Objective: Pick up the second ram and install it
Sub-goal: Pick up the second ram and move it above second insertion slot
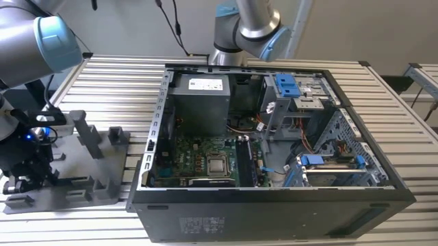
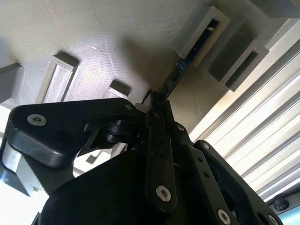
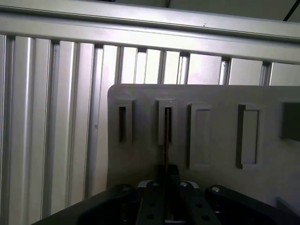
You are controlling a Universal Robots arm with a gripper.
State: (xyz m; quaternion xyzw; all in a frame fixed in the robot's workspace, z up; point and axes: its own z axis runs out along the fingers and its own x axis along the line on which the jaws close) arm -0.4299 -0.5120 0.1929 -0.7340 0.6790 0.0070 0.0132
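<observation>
The second ram (image 2: 186, 63) is a thin dark board standing on edge in a slotted post of the grey fixture plate (image 2: 117, 33). In the first wrist view the second ram (image 3: 166, 140) shows edge-on as a narrow strip running from a slot to my fingers. My gripper (image 2: 153, 101) is shut on its near end, and its far end still sits in the post. In the first wrist view the gripper (image 3: 167, 172) is low over the fixture plate (image 3: 220, 103). In the exterior view the gripper (image 1: 27, 177) hangs over the fixture plate (image 1: 102, 171) at the exterior view's left.
An open black computer case (image 1: 287, 220) lies to the exterior view's right of the plate, with a green motherboard (image 1: 198, 164) and black memory slots (image 1: 246, 164) inside. Upright grey posts (image 1: 85, 133) stand on the plate. A second robot arm (image 1: 246, 25) stands behind the case. The table is ribbed aluminium (image 3: 47, 117).
</observation>
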